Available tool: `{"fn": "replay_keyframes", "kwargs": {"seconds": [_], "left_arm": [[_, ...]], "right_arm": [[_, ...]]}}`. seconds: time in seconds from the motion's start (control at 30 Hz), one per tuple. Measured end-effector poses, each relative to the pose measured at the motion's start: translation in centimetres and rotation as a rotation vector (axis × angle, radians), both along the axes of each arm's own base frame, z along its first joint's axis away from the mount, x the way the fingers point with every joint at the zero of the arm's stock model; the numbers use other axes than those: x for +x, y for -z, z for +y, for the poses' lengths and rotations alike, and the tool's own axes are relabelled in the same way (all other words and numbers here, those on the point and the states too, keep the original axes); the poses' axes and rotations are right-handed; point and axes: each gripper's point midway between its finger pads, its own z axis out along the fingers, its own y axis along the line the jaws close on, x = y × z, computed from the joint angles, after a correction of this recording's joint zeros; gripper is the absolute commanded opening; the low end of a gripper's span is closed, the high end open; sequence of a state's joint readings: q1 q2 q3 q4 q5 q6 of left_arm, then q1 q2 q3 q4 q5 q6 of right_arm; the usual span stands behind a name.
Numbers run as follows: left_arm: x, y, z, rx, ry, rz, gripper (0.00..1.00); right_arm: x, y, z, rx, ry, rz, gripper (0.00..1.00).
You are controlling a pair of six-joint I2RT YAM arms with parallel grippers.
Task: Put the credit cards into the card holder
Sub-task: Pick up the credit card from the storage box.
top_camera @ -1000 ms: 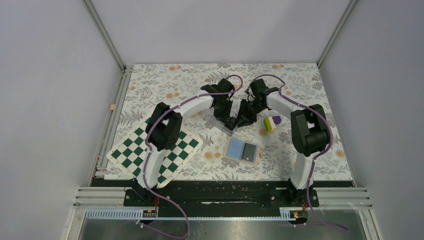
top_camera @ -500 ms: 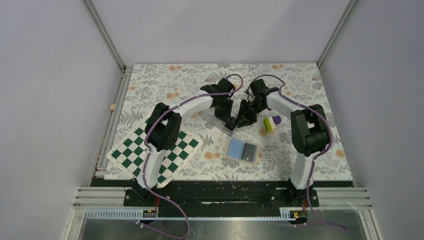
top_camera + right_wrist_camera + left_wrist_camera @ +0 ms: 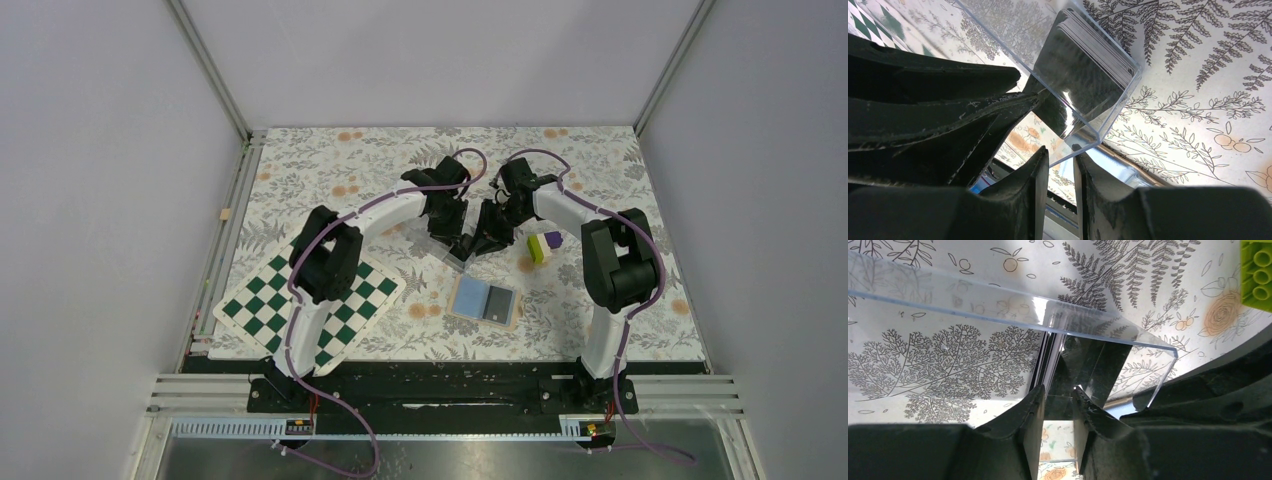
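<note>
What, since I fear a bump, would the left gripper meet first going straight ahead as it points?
Most likely the clear box's wall, in front of the credit cards, directly ahead of the left gripper; depth is hard to judge.

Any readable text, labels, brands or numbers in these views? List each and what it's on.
None can be read.
cards in the clear box: dark faces, no print discernible.
card holder, chequered board, green-purple block: no markings visible.

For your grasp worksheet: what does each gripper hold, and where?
Right gripper: jaws pinch the clear box by a wall's edge. Left gripper: cannot tell.
</note>
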State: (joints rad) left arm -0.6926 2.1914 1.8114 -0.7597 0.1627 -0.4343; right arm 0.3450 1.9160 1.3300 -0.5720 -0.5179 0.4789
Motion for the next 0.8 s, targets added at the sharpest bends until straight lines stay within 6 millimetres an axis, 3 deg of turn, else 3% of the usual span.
{"fn": "replay_keyframes", "kwargs": {"seconds": [0.43,0.57,0.8], "left_arm": [[-1.1,0.2,-0.9,-0.036,0.033,0.044,0.14],[-1.1,0.1,-1.2,-0.05,0.041,0.046,0.28],[-0.2,0.4,-0.5,-0.004,0.016,0.003,0.32]], "right_arm": [[-0.1,0.1,0.0,-0.001,0.0,0.003,0.32],[-0.1,0.1,0.0,-0.001,-0.001,0.004,0.32],[-0.1,0.1,0.0,-0.001,-0.001,0.003,0.32]]}}
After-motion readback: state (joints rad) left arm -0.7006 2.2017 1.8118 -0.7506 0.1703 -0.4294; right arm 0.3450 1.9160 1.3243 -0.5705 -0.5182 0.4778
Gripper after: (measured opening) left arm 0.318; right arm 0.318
